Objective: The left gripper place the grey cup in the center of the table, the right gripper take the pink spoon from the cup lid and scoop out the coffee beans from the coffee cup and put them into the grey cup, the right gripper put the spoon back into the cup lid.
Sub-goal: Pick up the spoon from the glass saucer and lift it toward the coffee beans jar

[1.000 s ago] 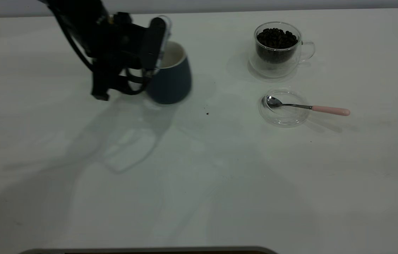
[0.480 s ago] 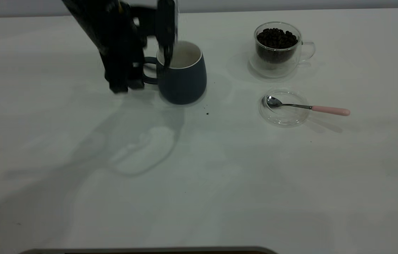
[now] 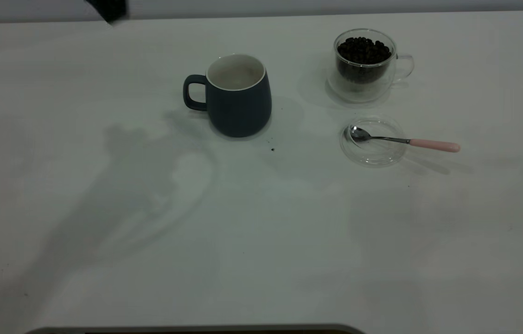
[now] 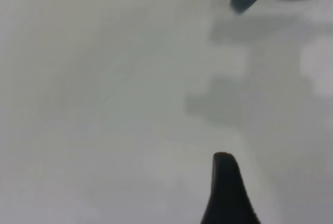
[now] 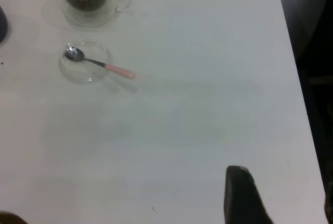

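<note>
- grey cup (image 3: 239,96) stands upright on the bench (image 3: 261,241), free of any grip, handle pointing toward the left-arm side; white inside, no beans visible in it
- cup sits in the far-middle area of the bench in the exterior view, left of the coffee cup (image 3: 367,65) and well apart from it
- coffee cup is clear glass, upright, holding a heap of coffee beans (image 3: 363,50) up near its rim; its small handle points to the right-arm side
- cup lid (image 3: 373,142) lies flat on the bench, just in front of the coffee cup, not touching it
- pink spoon (image 3: 403,141) rests across the lid: metal bowl inside the lid, pink handle sticking out past the rim toward the right-arm side
- left arm (image 3: 108,8): only a dark bit shows at the exterior view's top edge, well clear of the grey cup
- left end effector (image 4: 229,190): one dark fingertip shows in the left wrist view, above bare bench, grey cup handle far off at the frame edge; cannot tell if spread or pressed together
- right end effector (image 5: 244,195): one dark finger shows in the right wrist view, over bare bench well apart from lid and spoon; holds nothing, spread or pressed together cannot tell
- small dark speck (image 3: 272,149) on the bench just beside the grey cup's base
</note>
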`<state>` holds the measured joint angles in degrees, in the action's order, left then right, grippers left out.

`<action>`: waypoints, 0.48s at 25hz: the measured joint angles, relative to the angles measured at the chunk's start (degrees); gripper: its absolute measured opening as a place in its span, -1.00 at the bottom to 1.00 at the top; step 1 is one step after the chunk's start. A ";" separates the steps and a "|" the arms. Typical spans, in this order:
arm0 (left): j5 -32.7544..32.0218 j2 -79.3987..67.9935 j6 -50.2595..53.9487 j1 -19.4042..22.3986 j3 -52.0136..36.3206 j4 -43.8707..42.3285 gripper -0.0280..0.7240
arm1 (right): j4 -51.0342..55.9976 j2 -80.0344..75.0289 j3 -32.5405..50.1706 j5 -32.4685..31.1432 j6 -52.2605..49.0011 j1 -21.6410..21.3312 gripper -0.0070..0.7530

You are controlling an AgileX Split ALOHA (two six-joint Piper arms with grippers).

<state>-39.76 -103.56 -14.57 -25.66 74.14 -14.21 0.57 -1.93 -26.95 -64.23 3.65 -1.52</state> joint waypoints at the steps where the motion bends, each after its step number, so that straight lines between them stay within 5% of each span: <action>1: -2.23 1.62 2.13 0.00 0.00 -0.76 0.58 | 0.00 0.00 0.00 0.00 0.00 0.00 0.11; 9: -25.44 14.64 10.72 0.04 0.00 -4.78 0.58 | 0.00 0.00 0.00 0.00 0.00 0.00 0.11; 12: -27.26 18.50 11.89 0.06 -0.11 -4.74 0.58 | 0.00 0.00 0.00 0.00 0.00 0.00 0.11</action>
<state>-67.02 -85.07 -2.67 -25.60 74.03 -18.95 0.57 -1.93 -26.95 -64.23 3.65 -1.52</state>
